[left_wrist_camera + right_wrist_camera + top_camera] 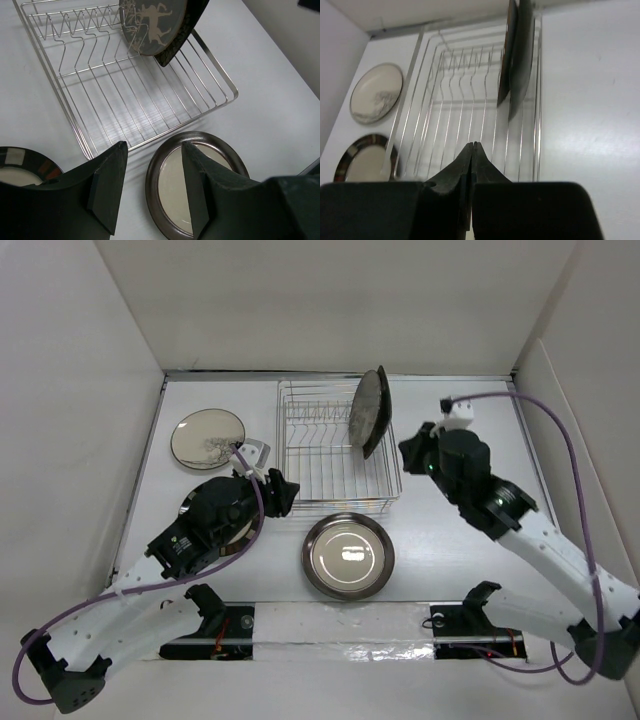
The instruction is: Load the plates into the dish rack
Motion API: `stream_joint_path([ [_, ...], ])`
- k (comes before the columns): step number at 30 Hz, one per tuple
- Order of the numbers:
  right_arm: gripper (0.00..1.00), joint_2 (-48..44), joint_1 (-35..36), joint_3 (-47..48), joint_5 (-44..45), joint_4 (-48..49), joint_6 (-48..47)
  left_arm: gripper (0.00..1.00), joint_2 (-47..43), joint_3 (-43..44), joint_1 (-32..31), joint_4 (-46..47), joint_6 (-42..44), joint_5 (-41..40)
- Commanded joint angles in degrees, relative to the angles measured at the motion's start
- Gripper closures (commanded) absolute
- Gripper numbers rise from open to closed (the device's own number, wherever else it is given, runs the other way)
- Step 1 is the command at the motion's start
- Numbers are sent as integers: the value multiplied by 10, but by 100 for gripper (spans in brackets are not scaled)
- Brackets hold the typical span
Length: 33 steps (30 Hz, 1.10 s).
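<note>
Two of five plates stand on edge in the dish rack (pixel 330 465), 3 o'clock side: deer plate (pixel 152 25), dark rectangular plate (pixel 182 32). Three remain on the desk (pixel 450 550): metal plate (pixel 348 555) at the rack's 6 o'clock, beige plate (pixel 208 437) at 10, brown-rimmed plate (pixel 362 160) at 8. Left gripper (pixel 152 185): jaws partly open, empty. Right gripper (pixel 471 165): jaws pressed together, empty.

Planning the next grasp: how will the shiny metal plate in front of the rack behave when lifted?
The metal plate looks rigid, unlikely to flex. Its glossy, reflective face probably makes it slippery. Lying flat on the table, it may slide rather than tip if pushed.
</note>
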Motion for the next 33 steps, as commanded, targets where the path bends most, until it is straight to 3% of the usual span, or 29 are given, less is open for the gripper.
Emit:
stream_joint_path([
  [1, 100, -84, 8, -118, -129, -50, 100, 56, 6, 4, 3, 19, -3, 3],
  [4, 91, -170, 13, -227, -204, -89, 184, 56, 16, 7, 3, 15, -2, 3],
  [5, 83, -190, 13, -254, -237, -91, 201, 56, 17, 8, 3, 14, -2, 2],
  [6, 59, -207, 13, -276, -246, -103, 218, 56, 17, 8, 3, 15, -2, 1],
  [7, 48, -238, 13, -314, -252, -109, 247, 56, 17, 8, 3, 15, -2, -6],
  [9, 30, -256, 13, -350, -285, -115, 265, 56, 15, 8, 3, 14, -3, -15],
  [10, 28, -259, 6, -363, -295, -114, 268, 56, 15, 8, 3, 12, -3, -21],
  [19, 24, -194, -16, -508, -443, 89, 286, 56, 20, 7, 3, 8, -4, -35],
  [23, 26, -164, -16, -544, -436, 144, 308, 56, 22, 7, 3, 9, -4, -36],
  [33, 46, -131, -22, -611, -394, 222, 382, 56, 19, 8, 3, 15, -3, -26],
])
